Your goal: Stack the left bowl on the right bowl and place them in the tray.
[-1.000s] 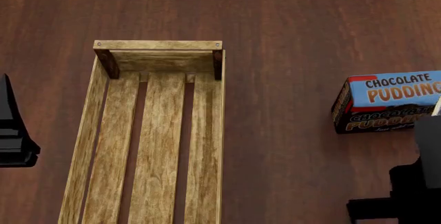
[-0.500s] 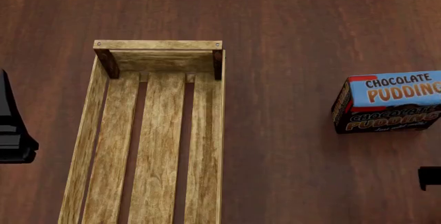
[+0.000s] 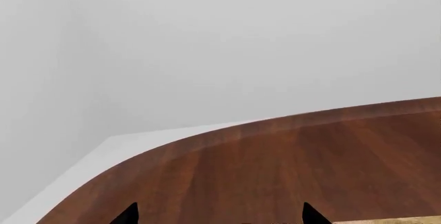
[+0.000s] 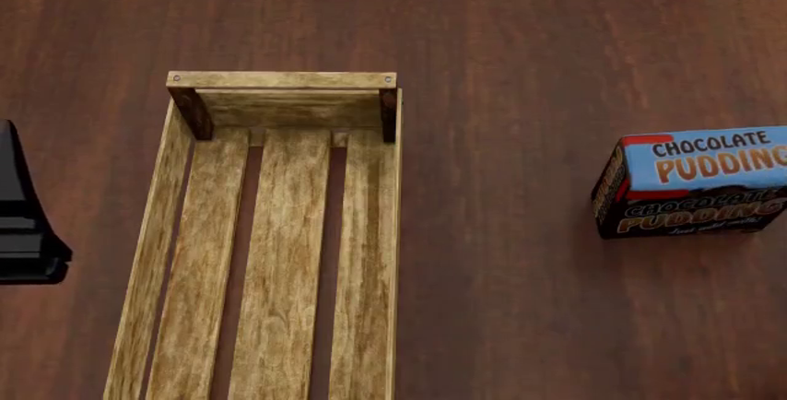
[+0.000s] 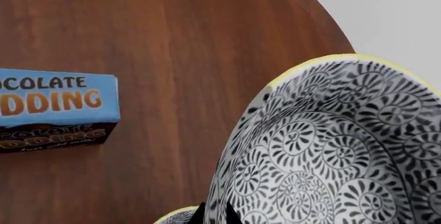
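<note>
The left wrist view shows the brown table (image 3: pixel 310 167) curving away, with the left gripper (image 3: pixel 220 218) (only two dark fingertips) spread apart, holding nothing. In the head view the tray (image 4: pixel 172 225) lies empty at centre-left; the pudding box (image 4: pixel 695 182) sits well apart to its right. The right wrist view shows a patterned bowl (image 5: pixel 331 152) at the right of the frame; the right gripper's state cannot be told.

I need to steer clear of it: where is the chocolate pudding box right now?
In the head view the chocolate pudding box lies on the table at the right edge, well right of the tray, apart from it.
</note>
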Motion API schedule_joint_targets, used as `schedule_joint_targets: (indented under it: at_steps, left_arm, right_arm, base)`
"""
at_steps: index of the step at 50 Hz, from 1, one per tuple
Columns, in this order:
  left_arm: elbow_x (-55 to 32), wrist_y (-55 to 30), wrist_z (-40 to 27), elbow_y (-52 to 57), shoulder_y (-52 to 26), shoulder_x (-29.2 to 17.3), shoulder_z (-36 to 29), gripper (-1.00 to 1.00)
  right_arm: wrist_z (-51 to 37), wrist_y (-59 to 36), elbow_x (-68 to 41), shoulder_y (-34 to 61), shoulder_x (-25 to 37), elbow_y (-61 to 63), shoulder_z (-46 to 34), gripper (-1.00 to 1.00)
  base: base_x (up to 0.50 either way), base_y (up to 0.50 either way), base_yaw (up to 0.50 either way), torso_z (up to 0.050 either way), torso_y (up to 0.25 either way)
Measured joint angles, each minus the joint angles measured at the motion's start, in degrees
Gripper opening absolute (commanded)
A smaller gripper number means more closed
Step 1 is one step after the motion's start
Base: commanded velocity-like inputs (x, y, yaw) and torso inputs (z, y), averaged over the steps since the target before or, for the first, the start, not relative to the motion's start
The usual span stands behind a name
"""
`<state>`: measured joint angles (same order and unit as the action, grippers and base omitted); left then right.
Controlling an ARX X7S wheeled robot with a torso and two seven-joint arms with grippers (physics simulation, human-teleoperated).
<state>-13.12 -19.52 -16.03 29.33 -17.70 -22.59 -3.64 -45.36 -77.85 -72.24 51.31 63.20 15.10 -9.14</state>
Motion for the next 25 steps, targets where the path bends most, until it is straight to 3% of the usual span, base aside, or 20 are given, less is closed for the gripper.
schedule_joint_targets:
  at_steps: [12,25]
  left_arm:
    - [0.75,0.45,-0.01,-0.87,-0.24,-0.11,-0.94,1.0]
    - [1.06,0.63,-0.04,-1.52,-0.44,-0.19,-1.6,1.0]
  right_arm:
    - [5.06,3.41,3.82,-0.24,0.78,-4.43,-2.3,-1.0]
    - [4.1,5.34,2.29,-4.9,0.75,-6.22,-0.15,-1.0]
  base:
    - [0.0,0.0,0.0,0.0,0.0]
    - [0.0,0.0,0.0,0.0,0.0]
